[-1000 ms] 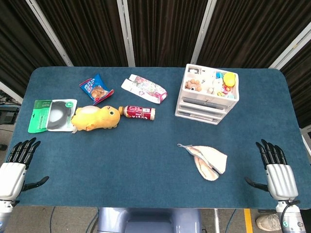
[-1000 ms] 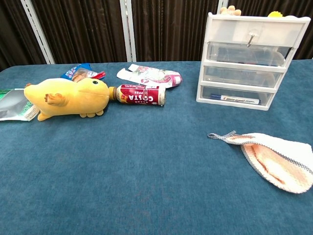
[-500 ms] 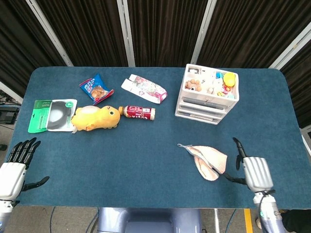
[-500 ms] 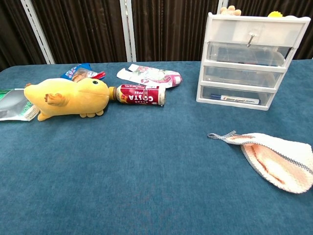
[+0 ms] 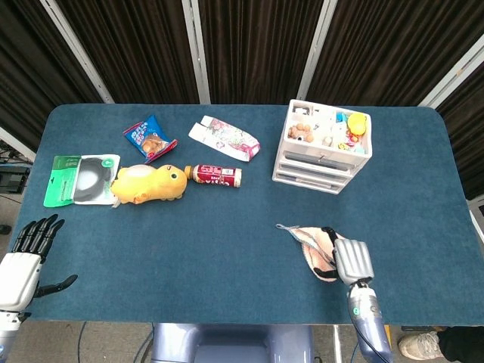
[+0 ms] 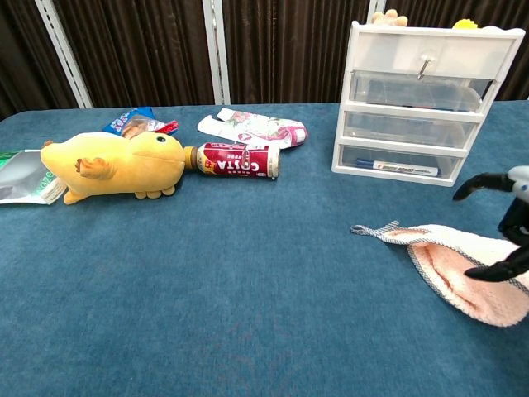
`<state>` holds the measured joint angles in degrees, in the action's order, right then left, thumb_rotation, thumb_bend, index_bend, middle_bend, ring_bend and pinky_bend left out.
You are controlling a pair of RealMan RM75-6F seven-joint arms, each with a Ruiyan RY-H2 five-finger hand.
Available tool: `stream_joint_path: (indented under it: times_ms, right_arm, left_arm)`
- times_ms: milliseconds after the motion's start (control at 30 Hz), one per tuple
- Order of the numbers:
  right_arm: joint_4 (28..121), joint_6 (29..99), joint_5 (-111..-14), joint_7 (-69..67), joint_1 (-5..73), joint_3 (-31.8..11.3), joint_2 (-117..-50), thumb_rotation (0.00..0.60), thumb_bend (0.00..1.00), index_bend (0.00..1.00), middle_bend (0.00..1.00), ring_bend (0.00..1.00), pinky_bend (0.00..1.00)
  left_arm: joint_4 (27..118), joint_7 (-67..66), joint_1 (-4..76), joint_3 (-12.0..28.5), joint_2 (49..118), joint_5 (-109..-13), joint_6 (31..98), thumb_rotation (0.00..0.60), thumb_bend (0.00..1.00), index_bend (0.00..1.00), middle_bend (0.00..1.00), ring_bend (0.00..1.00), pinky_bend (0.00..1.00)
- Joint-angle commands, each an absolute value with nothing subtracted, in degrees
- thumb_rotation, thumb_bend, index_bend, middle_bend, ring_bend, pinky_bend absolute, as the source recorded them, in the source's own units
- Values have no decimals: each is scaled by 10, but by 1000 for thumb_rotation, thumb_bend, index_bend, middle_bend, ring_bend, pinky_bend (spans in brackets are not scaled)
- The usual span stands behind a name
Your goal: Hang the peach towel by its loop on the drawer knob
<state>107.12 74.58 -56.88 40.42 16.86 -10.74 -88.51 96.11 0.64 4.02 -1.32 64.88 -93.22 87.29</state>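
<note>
Your right hand [image 5: 349, 259] is down at the peach towel [image 5: 318, 249] lying flat on the table [image 5: 227, 242] in front of the drawers [image 5: 324, 147], fingers closing on it, while your left hand [image 5: 23, 261] rests released at the table's near corner.

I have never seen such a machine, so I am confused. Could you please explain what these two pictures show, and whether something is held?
A robot with two arms, each ending in a human-like hand, sits at a blue table. One camera looks down from its head, the other forward from its chest. The right hand is at the peach towel, fingers closing on it. The left hand waits open at the table edge. The white drawer unit has a small metal drawer knob. Also there: a yellow plush toy, a bottle, snack packets.
</note>
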Motion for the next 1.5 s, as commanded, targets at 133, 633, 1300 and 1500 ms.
stream_joint_path:
  times_ms: [133, 633, 1300, 1500]
  right_arm:
    - [1017, 744, -524, 416, 195, -126, -925, 600, 93, 229, 946, 947, 997]
    - [949, 722, -452, 413, 226, -130, -963, 600, 328, 374, 959, 954, 998]
    - [1071, 736, -517, 309, 228, -160, -902, 600, 434, 744, 985, 977, 1000]
    - [1123, 748, -512, 285, 228, -187, -869, 600, 452, 752, 988, 980, 1000]
  left_arm:
    - [962, 5, 41, -13, 649, -932, 871, 600, 0, 0, 0, 0, 0]
    - [964, 4, 41, -13, 650, -927, 869, 600, 0, 0, 0, 0, 0]
    - [964, 8, 41, -13, 649, -929, 871, 600, 0, 0, 0, 0, 0]
    - [964, 8, 40, -13, 649, -930, 872, 600, 0, 0, 0, 0, 0]
